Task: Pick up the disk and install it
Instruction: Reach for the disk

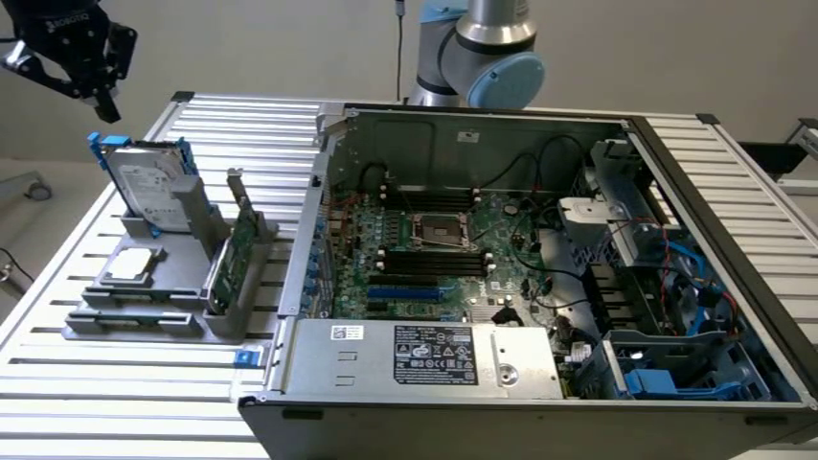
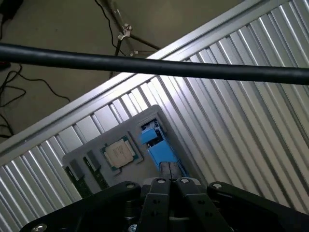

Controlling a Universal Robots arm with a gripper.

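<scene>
The disk (image 1: pixel 145 185), a silver-grey drive with a white label in a blue carrier, stands upright on edge in the grey holder (image 1: pixel 141 311) at the exterior view's left. My gripper (image 1: pixel 105 103) hangs in the air just above and slightly to the left of the disk's top edge, apart from it. In the wrist view the gripper (image 2: pixel 168 170) has its fingers pressed together and holds nothing. Beyond the fingertips lies the disk's blue carrier edge (image 2: pixel 155 144).
The holder also carries a small square silver chip (image 1: pixel 133 265) and a thin green circuit card (image 1: pixel 228 261) on edge. The open computer case (image 1: pixel 320 230) fills the exterior view's middle and right. Blue drive bay parts (image 1: pixel 652 381) sit at its near right corner. A black cable (image 2: pixel 154 66) crosses the wrist view.
</scene>
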